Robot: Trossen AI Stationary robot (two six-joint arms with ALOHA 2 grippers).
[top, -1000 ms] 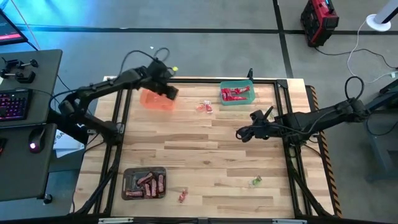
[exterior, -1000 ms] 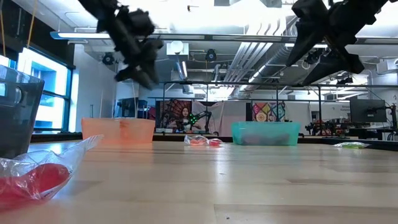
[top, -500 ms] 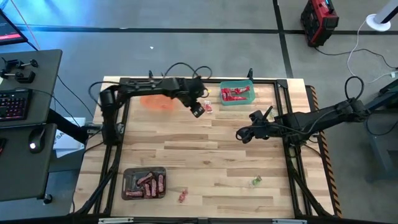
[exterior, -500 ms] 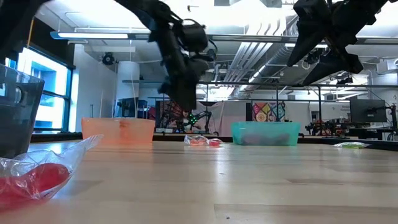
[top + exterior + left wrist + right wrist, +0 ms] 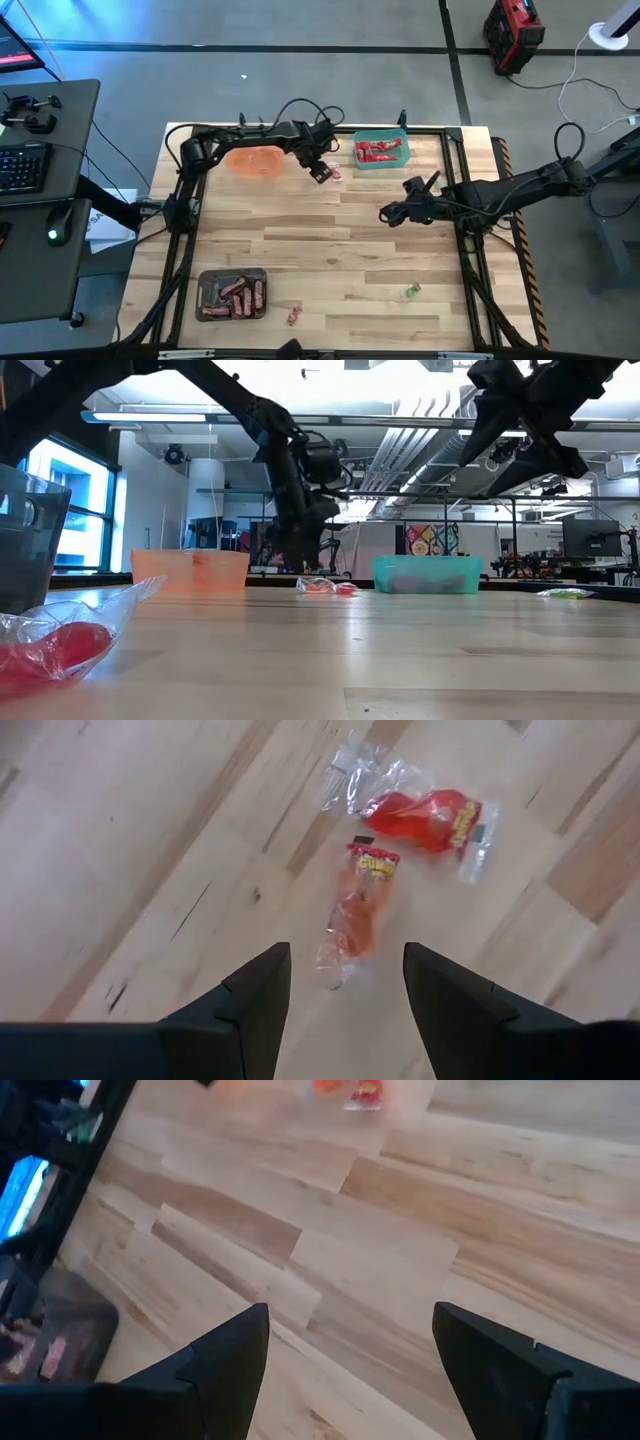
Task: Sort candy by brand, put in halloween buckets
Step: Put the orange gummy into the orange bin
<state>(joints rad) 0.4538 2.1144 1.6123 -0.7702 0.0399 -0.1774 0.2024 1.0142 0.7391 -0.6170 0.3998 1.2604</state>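
Hovering with its fingers spread and nothing between them, the left gripper is hanging just above two loose candies near the far edge of the bench. Directly ahead of it an orange gummy packet is lying flat, its red label reading what looks like "GUMMI", though the lettering is hard to make out. Just beyond it, a red sweet in a clear wrapper is showing yellow writing too small to read. The orange bucket is sitting to one side, partly covered by the arm; the green bucket, holding red candy, is standing to the other. The right gripper is waiting wide open above mid-bench.
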